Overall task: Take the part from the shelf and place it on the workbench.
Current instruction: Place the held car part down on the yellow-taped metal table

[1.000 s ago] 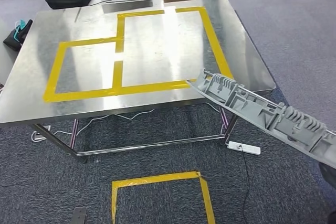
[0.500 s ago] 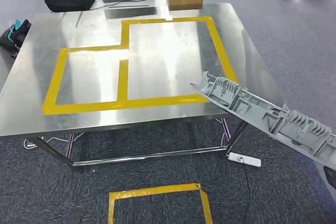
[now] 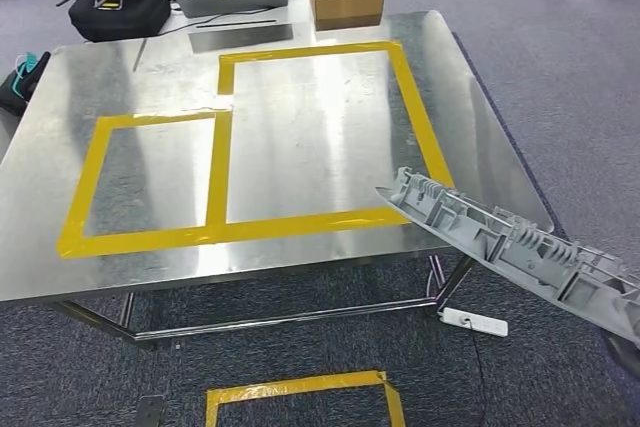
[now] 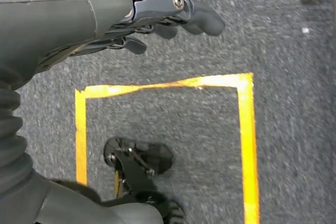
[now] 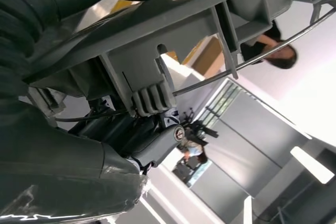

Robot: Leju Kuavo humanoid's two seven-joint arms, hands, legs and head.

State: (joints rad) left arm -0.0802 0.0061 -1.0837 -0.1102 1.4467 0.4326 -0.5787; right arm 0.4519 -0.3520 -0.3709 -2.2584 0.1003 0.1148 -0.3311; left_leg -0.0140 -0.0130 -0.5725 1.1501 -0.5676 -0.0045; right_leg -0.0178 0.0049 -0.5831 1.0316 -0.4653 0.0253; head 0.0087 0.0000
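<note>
No writing is legible. The right hand [image 5: 130, 145] is gripping the grey part [image 3: 521, 247], hanging at four o'clock off the workbench [image 3: 302, 147]. The left hand [image 4: 158, 19] is hanging empty, fingers apart.

The left hand [image 4: 166, 17] hangs low with fingers loosely apart, holding nothing, while the right hand [image 5: 130, 140] grips the grey part [image 3: 521, 247]

The head view looks forward and down from high on the robot onto the shiny metal worktop [image 3: 317, 137] with its yellow tape outlines and the grey carpet floor [image 3: 528, 37]. The left wrist view, close behind the left hand [image 4: 174, 17], faces straight down at that carpet, sharing the yellow tape square on the floor [image 4: 245, 140]. The right wrist view sits tight against the long grey ribbed plastic part [image 5: 166, 30], facing upward.
</note>
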